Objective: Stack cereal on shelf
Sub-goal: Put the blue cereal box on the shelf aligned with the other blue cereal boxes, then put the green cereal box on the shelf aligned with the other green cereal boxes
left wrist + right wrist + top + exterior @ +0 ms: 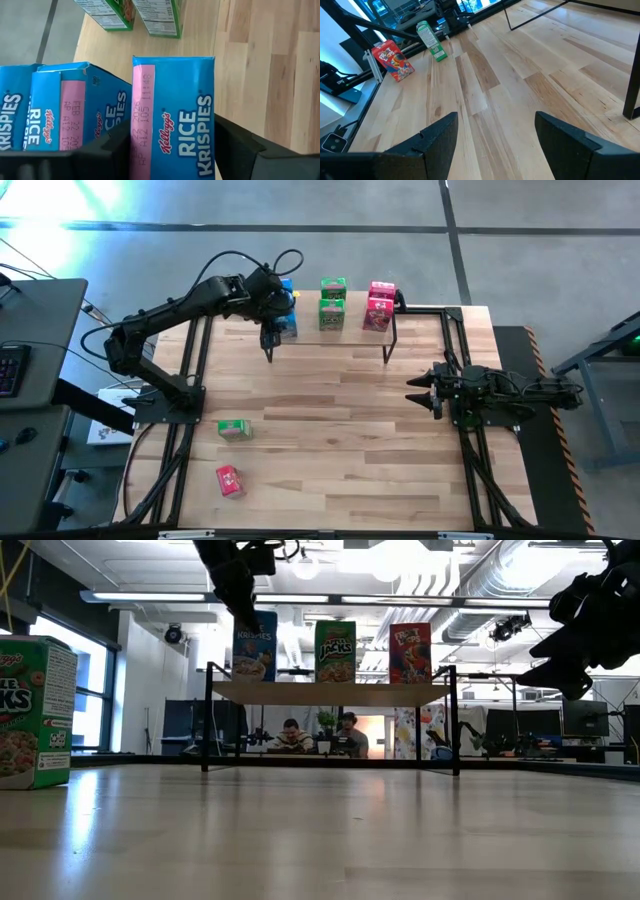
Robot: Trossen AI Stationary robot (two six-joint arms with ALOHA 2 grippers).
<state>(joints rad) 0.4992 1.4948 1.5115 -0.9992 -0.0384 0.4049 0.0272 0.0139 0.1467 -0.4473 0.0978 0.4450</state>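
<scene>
Three blue Rice Krispies boxes show in the left wrist view, each printed "Kellogg's RICE KRISPIES"; the nearest carries a pink date strip and sits between the left gripper's opening dark fingers, on the shelf at its left end. On the shelf, green Apple Jacks boxes stand mid-shelf and red Froot Loops boxes at the right. One green box and one red box lie on the table near the left edge. The right gripper waits with fingers spread, at the table's right side.
</scene>
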